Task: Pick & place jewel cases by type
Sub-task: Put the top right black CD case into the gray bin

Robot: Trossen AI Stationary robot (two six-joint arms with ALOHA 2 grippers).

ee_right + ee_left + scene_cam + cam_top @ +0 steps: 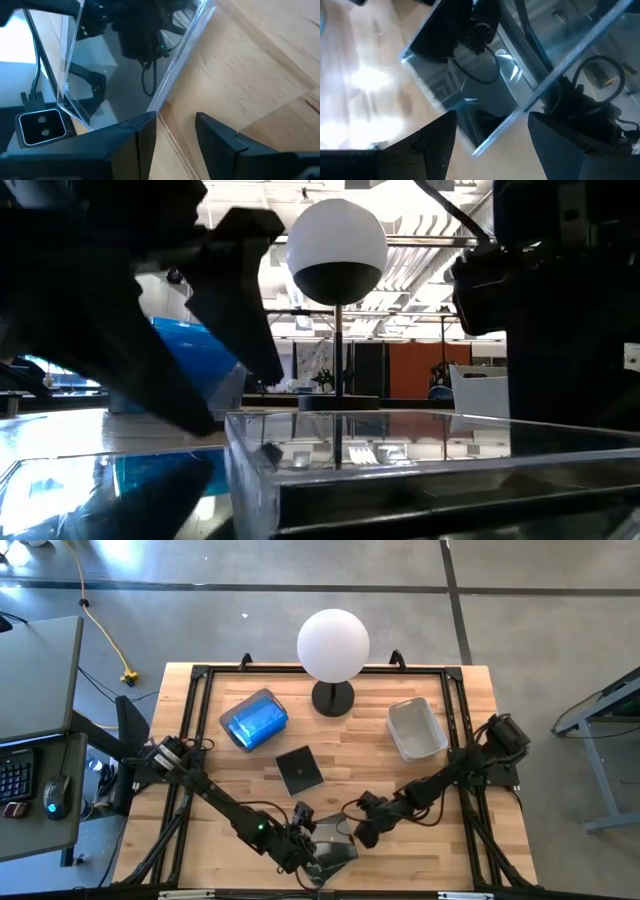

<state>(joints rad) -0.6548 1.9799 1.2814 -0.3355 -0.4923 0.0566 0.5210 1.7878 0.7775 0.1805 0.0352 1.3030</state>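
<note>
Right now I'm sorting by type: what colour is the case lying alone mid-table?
Black; the lone jewel case shows best in the high view.

No readable text, labels, brands, numbers or signs anywhere.
Nothing legible on the jewel cases (298,769), on the grey bins (417,728), on the white globe lamp (333,646) or on the arms; keyboard (14,775) keys at the desk too small to make out, and room fixtures behind the table in the low view bearing no lettering that can be made out.
</note>
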